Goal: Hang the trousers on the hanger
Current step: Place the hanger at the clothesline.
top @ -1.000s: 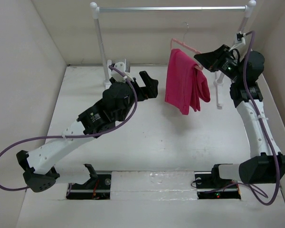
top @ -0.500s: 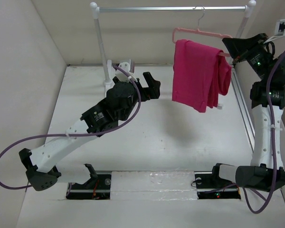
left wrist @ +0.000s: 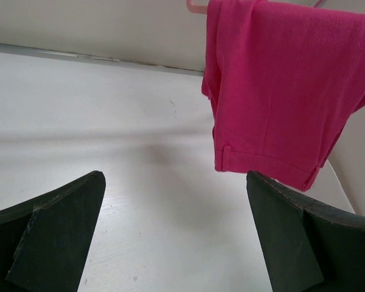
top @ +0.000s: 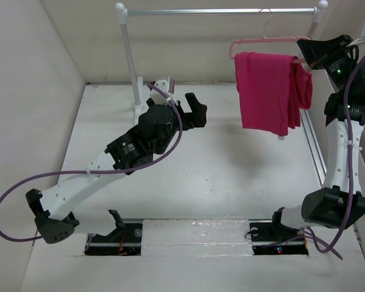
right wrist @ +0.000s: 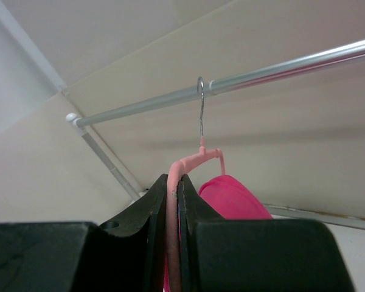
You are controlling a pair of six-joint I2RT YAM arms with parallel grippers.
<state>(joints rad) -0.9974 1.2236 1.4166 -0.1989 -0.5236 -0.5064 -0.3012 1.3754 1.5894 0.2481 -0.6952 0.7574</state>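
The white table [top: 201,176] fills the centre of the top view, and the rack [top: 129,61] stands along its far edge with its silver bar [top: 219,11] running across the top of the frame. The trousers [top: 267,91] hang in the upper right, folded over the hanger [top: 261,41] and clear of the table, both legs draping down together. They look soft and light, limp cloth that will swing and could slide off the slim frame if it tips, so they are best moved by the hanger, gripped on its stiff shoulder, not by the cloth. The hanger itself is thin and probably a little springy; its wire hook [right wrist: 201,115] sits at the bar and appears looped over it in the right wrist view. The right gripper [top: 304,52], at the far right of the top view, is clamped narrow on the hanger's right shoulder, the pink arm running straight between its fingers [right wrist: 161,201], with the trousers just below and beside them, apparently not pinched. The left gripper [top: 191,109] hovers left of centre over the table, jaws spread wide and holding nothing; in its wrist view the trousers hang at the upper right of the frame, well apart from both black fingers.
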